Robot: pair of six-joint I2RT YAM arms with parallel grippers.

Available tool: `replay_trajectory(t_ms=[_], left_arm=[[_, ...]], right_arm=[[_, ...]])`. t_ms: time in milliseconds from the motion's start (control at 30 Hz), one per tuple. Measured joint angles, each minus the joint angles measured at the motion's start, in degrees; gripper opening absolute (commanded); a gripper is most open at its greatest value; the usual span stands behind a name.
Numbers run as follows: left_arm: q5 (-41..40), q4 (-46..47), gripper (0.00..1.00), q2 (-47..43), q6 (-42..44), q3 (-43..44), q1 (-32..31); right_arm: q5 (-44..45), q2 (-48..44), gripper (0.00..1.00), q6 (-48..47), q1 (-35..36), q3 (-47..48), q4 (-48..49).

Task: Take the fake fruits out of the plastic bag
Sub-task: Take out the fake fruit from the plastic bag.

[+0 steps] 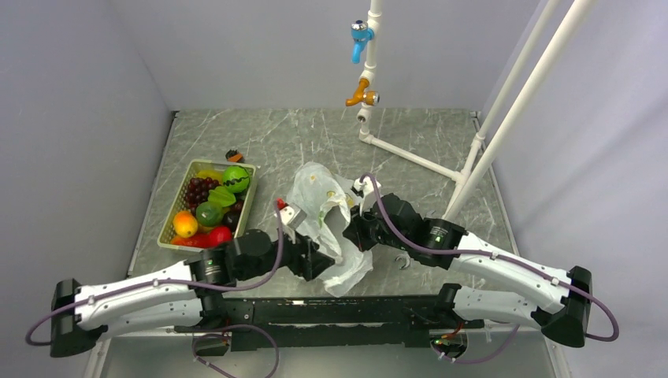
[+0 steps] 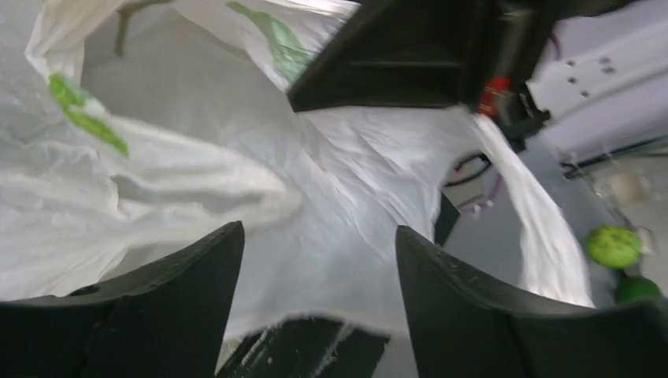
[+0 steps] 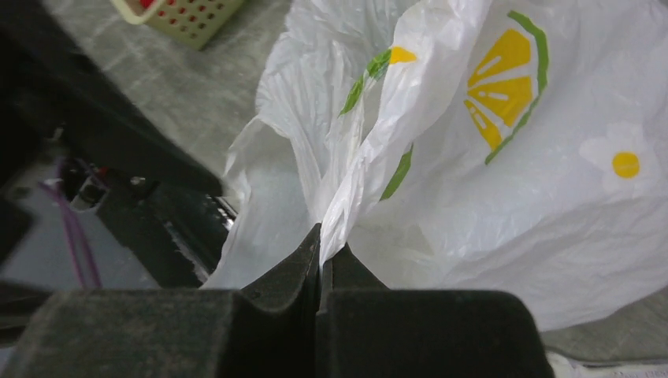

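Note:
The plastic bag (image 1: 321, 206), white with lemon slices and green leaves, lies crumpled at the table's middle between both arms. My right gripper (image 1: 352, 230) is shut on a twisted fold of the bag (image 3: 488, 173); its jaws (image 3: 329, 246) pinch the film. My left gripper (image 1: 323, 264) is open at the bag's near side, and a sheet of the bag (image 2: 339, 205) hangs between its fingers (image 2: 315, 232). The fake fruits sit in the cream tray (image 1: 246, 206): a green ball (image 1: 235, 179), an orange ball (image 1: 185, 224), purple grapes (image 1: 198, 190) and a red one (image 1: 219, 234). I cannot see whether the bag holds anything.
A small dark and orange item (image 1: 234, 155) lies behind the tray. A white pipe frame with taps (image 1: 364, 94) stands at the back right. Two blurred green round shapes (image 2: 613, 246) show past the bag. The tray's corner (image 3: 185, 16) shows in the right wrist view.

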Motion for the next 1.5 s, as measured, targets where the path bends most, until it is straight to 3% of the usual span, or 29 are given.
replay_trajectory(t_ms=[100,233,400,467,567,667,767,833,933,1133,1267,1333,1500], left_arm=[[-4.42,2.95,0.64,5.68,1.14,1.07,-0.9],[-9.29,7.15,0.66,12.72,1.33,1.09,-0.92],[-14.95,8.09,0.96,21.11,-0.94,2.47,-0.57],[-17.09,6.84,0.99,24.06,-1.79,4.04,-0.17],[-20.39,2.67,0.97,30.29,-2.47,9.44,1.57],[-22.73,-3.32,0.73,37.66,-4.11,16.74,5.73],[-26.73,-9.51,0.69,41.75,-5.16,21.24,8.92],[-29.05,-13.57,0.75,40.98,-4.83,21.31,9.38],[-29.55,-16.7,0.77,37.16,-3.45,20.13,10.38],[-29.05,-21.16,0.83,27.19,-0.37,13.4,23.58],[-27.61,-23.34,0.87,18.51,1.22,11.15,23.78],[-25.55,-23.34,0.94,14.14,1.55,11.1,23.85],[-10.86,-19.08,0.99,2.93,2.51,9.51,23.98]], right_arm=[[-2.62,-0.26,0.0,-0.28,0.0,1.88,0.42],[-5.2,-1.42,0.0,-0.5,0.0,2.25,0.52],[-6.58,-3.58,0.0,-0.28,0.0,0.59,0.85],[-6.95,-4.55,0.0,0.02,0.0,-0.68,0.9],[-7.39,-6.1,0.0,0.57,0.0,-2.78,0.85],[-7.3,-7.85,0.0,0.68,-0.02,-4.46,0.7],[-6.36,-9.27,0.0,0.66,-0.04,-5.35,-0.02],[-5.14,-10.1,0.0,0.68,-0.04,-6.01,-0.63],[-2.89,-11.82,0.0,1.01,-0.04,-7.02,-1.77],[-1.25,-14.45,0.0,1.07,-0.04,-8.5,-1.16],[-1.07,-12.96,0.0,1.01,-0.04,-9.9,-0.09],[-1.09,-11.87,0.0,0.96,-0.04,-10.78,0.31],[-1.97,-9.03,0.0,0.44,-0.04,-11.93,0.52]])
